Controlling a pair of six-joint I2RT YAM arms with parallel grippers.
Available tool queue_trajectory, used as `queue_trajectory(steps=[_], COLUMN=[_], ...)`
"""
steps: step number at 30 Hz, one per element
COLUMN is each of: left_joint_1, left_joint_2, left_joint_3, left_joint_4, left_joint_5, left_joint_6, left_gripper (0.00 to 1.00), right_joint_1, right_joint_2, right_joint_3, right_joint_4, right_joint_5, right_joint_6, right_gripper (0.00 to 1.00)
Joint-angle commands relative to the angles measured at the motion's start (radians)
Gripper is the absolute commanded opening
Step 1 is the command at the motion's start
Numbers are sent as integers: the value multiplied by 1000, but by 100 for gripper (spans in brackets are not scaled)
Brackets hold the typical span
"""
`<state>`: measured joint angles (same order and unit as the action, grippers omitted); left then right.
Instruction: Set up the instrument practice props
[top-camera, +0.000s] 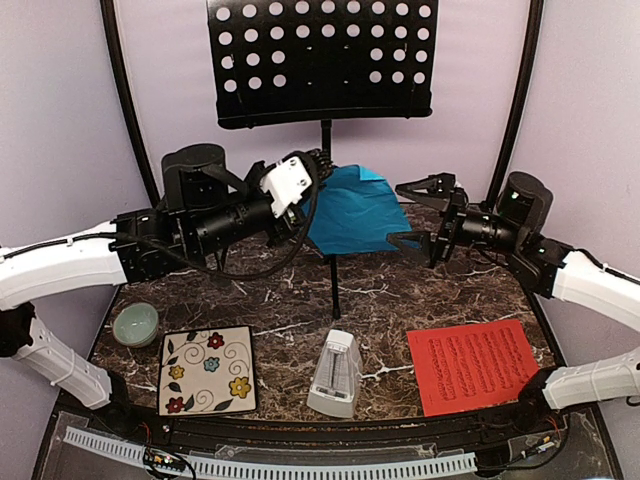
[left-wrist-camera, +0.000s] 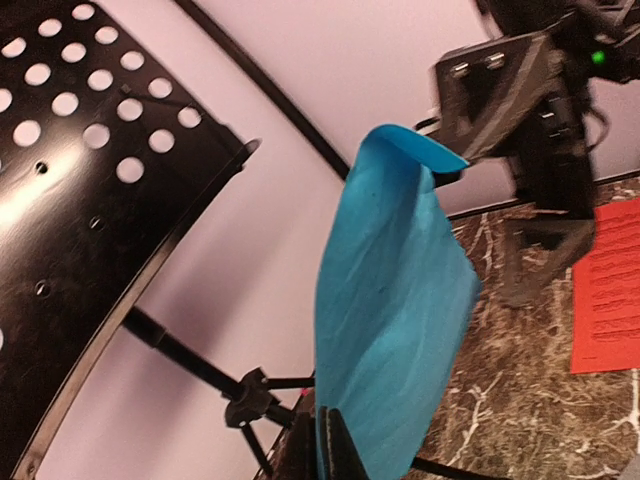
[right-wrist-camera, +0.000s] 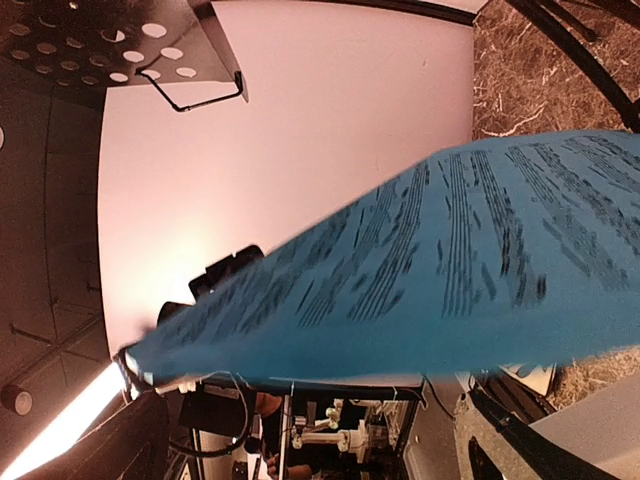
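Left gripper (top-camera: 318, 172) is clamping shut on one edge of the blue sheet (top-camera: 355, 212), holding it up in the air above the back of the table (top-camera: 380, 290), just in front of the stand's pole. The sheet is hanging tilted and curling at its top corner, with the printed side facing the right arm. Right gripper (top-camera: 397, 212) is standing wide open at the sheet's opposite edge, one jaw above and one below. In the right wrist view the sheet is running across between the fingers (right-wrist-camera: 530, 445), not pinched. Stand (top-camera: 320, 60) is standing upright at the back, its perforated desk above both grippers and carrying nothing. Red sheet (top-camera: 472, 365) is lying flat at front right. Metronome (top-camera: 335, 375) is standing upright at front centre. Tile (top-camera: 208, 370) is lying at front left, with the bowl (top-camera: 135, 323) just beside it.
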<state>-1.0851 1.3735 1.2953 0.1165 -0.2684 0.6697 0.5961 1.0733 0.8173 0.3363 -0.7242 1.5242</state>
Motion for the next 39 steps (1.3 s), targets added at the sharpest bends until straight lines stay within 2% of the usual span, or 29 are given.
queue_trajectory(steps=[1, 3, 6, 10, 12, 15, 17, 21, 22, 24, 25, 27, 29, 32, 34, 39], left_joint_1=[-20, -21, -28, -47, -60, -84, -100, -126, -132, -142, -148, -157, -156, -149, -122, -46], left_joint_2=[-101, -121, -132, -130, -125, -125, -121, -116, -118, -124, -126, -128, -134, -174, -211, -260], left_joint_3=[-73, -95, -119, -146, -154, -178, -194, -222, -234, -264, -278, -299, -310, -337, -354, -408], left_joint_4=[63, 49, 18, -18, -30, -27, -16, -37, -40, -28, -19, -11, -8, -19, -41, -13], left_joint_5=[244, 326, 394, 384, 358, 316, 274, 214, 201, 183, 178, 156, 125, 122, 192, 393], left_joint_6=[-9, 2, 37, 127, 173, 236, 262, 286, 291, 293, 289, 262, 195, 69, -25, -255], left_gripper=[0, 0, 0, 0, 0, 0, 2, 15, 17, 22, 29, 49, 61, 71, 73, 78], right_joint_1=[4, 5, 4, -1, -2, -8, -20, -60, -68, -79, -86, -96, -98, -96, -94, -89], right_joint_2=[37, 48, 54, 42, 34, 28, 27, 13, 9, 10, 15, 25, 22, 15, 4, -29], right_joint_3=[-28, -48, -36, 2, 9, 14, 19, 20, 22, 26, 31, 56, 78, 152, 192, 219], right_joint_4=[166, 213, 182, 48, 11, -34, -61, -87, -98, -101, -94, -93, -94, -219, -316, -373], right_joint_5=[61, 84, 106, 141, 155, 169, 172, 168, 171, 162, 146, 109, 77, 35, 18, -126], right_joint_6=[94, 128, 110, 30, 3, -28, -67, -163, -188, -243, -272, -366, -471, -736, -890, -1086], right_gripper=[100, 100, 98, 92, 85, 70, 55, 15, 8, 0, 0, 0, 0, 0, 0, 0])
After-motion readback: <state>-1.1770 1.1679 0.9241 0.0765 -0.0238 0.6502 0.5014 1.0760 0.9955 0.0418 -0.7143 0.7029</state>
